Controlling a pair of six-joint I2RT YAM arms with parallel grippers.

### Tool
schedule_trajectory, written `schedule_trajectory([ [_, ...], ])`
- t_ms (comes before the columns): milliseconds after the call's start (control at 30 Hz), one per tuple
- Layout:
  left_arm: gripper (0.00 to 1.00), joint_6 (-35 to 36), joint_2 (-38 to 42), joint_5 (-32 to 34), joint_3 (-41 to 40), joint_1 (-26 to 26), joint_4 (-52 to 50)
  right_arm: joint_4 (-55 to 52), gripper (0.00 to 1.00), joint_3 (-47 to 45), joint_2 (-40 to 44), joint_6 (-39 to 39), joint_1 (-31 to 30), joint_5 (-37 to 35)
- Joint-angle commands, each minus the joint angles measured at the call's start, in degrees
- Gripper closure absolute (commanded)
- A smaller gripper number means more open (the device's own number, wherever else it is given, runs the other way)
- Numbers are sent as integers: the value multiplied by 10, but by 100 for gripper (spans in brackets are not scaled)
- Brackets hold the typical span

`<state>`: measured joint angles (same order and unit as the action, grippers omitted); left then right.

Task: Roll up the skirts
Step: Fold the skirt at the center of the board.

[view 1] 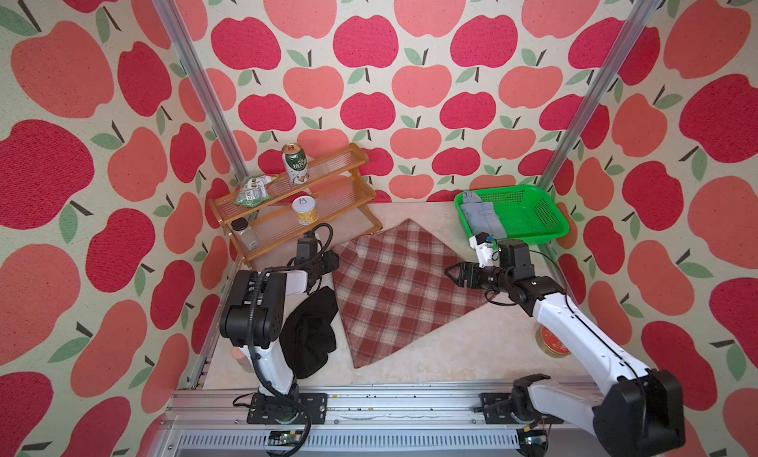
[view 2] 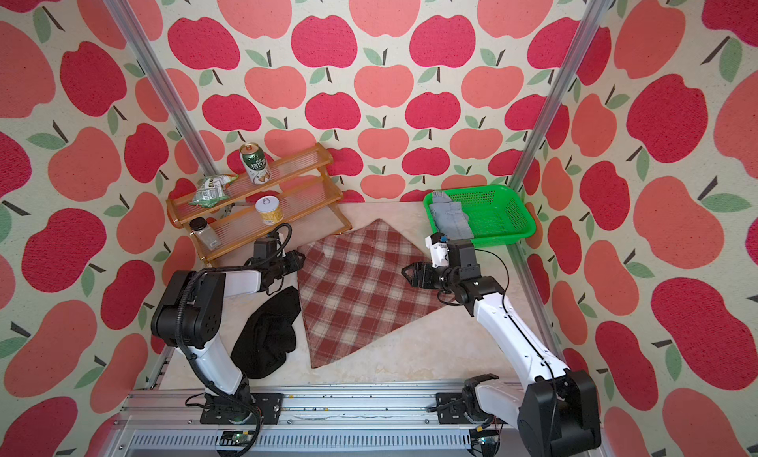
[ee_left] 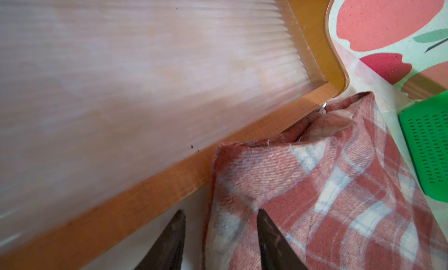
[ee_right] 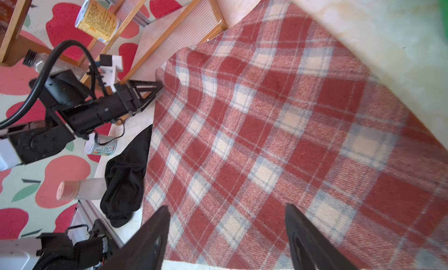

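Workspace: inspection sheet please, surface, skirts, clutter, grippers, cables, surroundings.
Surface: pale tabletop, no spills seen.
Job's things: plaid skirt spread flat, unrolled; black skirt crumpled beside it; denim skirt in green basket.
Clutter: wooden rack with drink can, snack bag, tin, jar; red-lidded tin under right arm.
Grippers: left gripper straddles plaid skirt's edge, fingers apart; right gripper open over plaid skirt.
Cables: black cable looped over left wrist.
Surroundings: apple-print walls.
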<state>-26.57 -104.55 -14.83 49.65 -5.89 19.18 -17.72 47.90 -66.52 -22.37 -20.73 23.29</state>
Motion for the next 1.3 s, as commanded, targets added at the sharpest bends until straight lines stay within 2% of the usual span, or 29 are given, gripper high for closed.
schedule_trajectory([
  [0, 71, -2, -15, -24, 24, -6, 17, -27, 23, 33, -16, 54, -56, -6],
  [67, 82, 2, -2, -9, 17, -13, 23, -45, 22, 46, -31, 80, -98, -27],
  [167, 88, 13, 47, 20, -5, -19, 27, -42, 22, 50, -55, 91, -157, -49],
  [300, 91, 30, 124, 34, -31, -19, 13, 17, 22, 36, -99, 77, -269, -88],
  [367, 91, 35, 137, 24, -30, -20, -3, 37, 22, 45, -142, 64, -323, -119],
  [567, 91, 29, 148, 20, -48, -28, -9, 39, 22, 143, -300, 35, -454, -160],
  [733, 91, 36, 158, 21, -48, -29, -26, 56, 21, 201, -377, -6, -516, -162],
  [900, 90, 38, 160, 20, -41, -28, -34, 38, 21, 243, -421, -11, -549, -184],
  [1067, 89, 39, 159, 12, -30, -23, -46, -48, 22, 310, -475, 27, -593, -246],
  [1267, 89, 37, 169, 10, -29, -18, -49, -93, 28, 339, -510, 19, -602, -299],
])
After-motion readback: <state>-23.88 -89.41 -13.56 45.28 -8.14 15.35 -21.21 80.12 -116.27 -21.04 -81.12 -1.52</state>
